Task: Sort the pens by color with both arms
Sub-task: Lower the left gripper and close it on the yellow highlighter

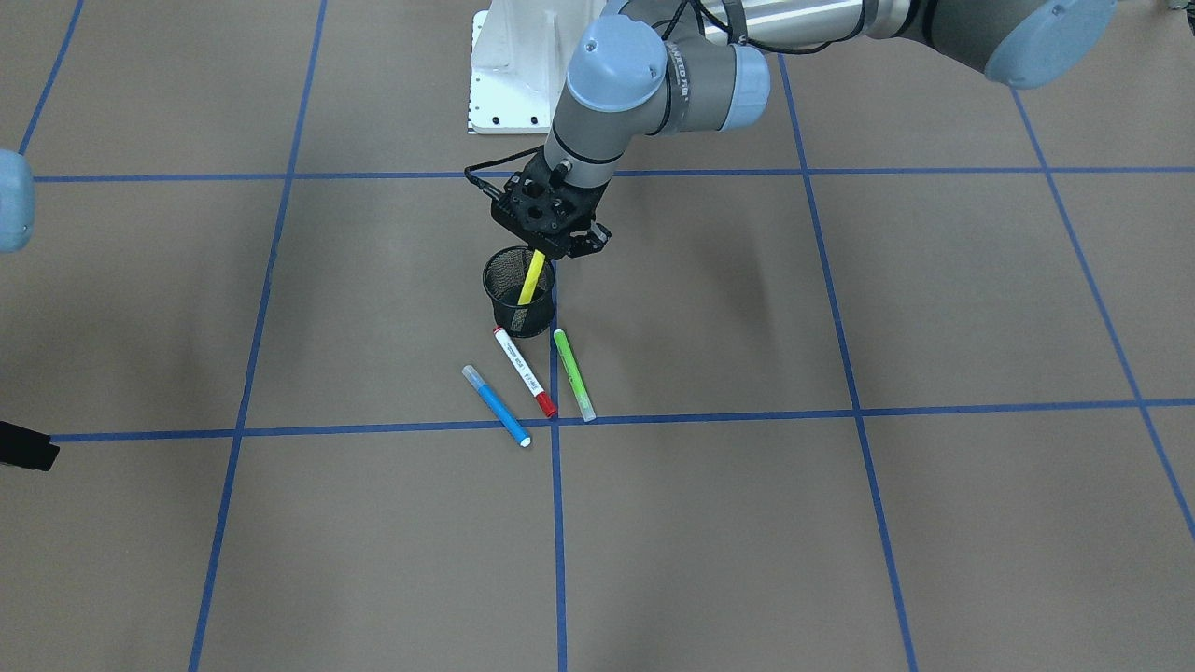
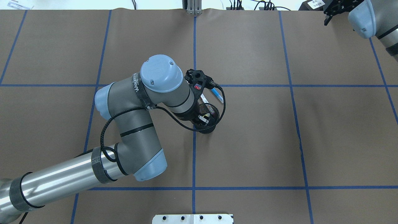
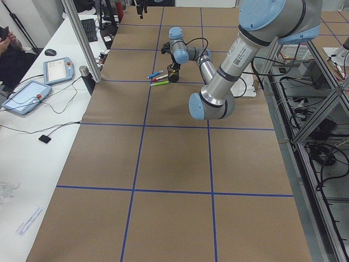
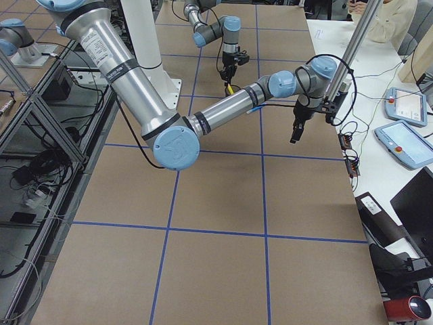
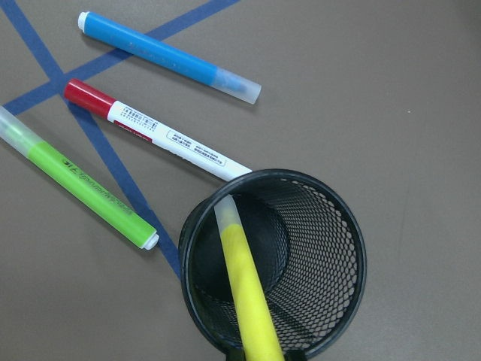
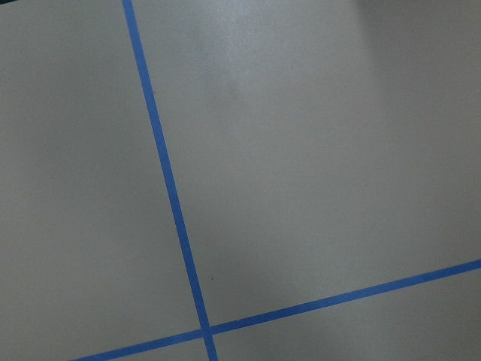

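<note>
My left gripper [image 1: 547, 248] hangs over the black mesh cup [image 1: 523, 317], shut on the yellow highlighter [image 1: 532, 277]. That pen slants down into the cup [image 5: 353, 248], its clear cap against the inner wall, as the left wrist view shows the yellow highlighter [image 5: 244, 286]. Beside the cup three pens lie flat on the table: the blue one [image 1: 497, 405], the white one with red ends [image 1: 524, 371] and the lime green highlighter [image 1: 573, 374]. My right gripper [image 2: 334, 11] hovers at the far right corner, away from the pens; I cannot tell how its fingers stand.
Blue tape lines divide the brown table into squares. The white bolted pedestal [image 1: 513, 75] stands at the robot's side. A side table with two tablets [image 3: 27, 95] and a seated person runs along the far edge.
</note>
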Controlling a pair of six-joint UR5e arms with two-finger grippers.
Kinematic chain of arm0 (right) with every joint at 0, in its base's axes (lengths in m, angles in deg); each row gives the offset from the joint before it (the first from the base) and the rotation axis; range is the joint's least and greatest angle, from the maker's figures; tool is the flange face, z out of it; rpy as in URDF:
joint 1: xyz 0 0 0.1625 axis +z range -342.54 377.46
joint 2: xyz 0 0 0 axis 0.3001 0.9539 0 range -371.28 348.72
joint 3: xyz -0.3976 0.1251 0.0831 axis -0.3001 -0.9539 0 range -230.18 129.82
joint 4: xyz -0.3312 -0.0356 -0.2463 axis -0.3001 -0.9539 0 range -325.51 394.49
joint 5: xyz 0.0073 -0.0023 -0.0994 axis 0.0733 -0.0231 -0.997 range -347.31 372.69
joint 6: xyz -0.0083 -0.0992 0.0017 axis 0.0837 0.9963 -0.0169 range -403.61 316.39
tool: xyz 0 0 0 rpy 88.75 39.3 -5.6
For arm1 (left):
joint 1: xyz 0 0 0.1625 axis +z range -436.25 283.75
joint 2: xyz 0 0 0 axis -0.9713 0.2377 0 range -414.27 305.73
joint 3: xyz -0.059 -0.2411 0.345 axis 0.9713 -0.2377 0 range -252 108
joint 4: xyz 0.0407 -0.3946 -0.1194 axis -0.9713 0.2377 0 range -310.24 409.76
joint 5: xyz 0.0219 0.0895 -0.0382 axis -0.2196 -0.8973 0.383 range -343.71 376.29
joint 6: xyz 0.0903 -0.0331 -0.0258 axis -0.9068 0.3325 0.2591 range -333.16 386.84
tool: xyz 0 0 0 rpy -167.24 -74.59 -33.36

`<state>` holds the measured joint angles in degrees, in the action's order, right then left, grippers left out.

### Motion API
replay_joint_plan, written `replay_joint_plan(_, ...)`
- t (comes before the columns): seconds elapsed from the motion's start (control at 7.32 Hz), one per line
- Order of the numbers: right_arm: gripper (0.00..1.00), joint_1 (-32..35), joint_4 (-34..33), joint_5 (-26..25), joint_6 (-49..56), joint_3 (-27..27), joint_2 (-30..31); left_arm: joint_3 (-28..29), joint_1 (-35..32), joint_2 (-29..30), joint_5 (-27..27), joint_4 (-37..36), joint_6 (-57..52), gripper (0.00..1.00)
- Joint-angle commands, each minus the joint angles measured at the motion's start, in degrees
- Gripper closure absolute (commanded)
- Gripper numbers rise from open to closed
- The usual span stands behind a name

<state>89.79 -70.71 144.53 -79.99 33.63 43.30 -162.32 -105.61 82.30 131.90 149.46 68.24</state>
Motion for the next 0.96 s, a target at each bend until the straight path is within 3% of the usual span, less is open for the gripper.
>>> replay_joint_plan(0.0,0.02,0.00,0.00,0.00,-0.01,0.03,0.00,-0.20,-0.09,0.18,-0.04,-0.73,0.00,0.72)
replay_joint_plan(0.55,0.02,0.00,0.00,0.00,-0.01,0.03,-0.09,-0.90,-0.26,0.27,-0.04,-1.44,0.00,0.86)
replay_joint_plan(0.82,0.02,0.00,0.00,0.00,-0.27,0.03,-0.09,-7.81,-0.53,0.45,0.14,-9.92,-1.31,0.86)
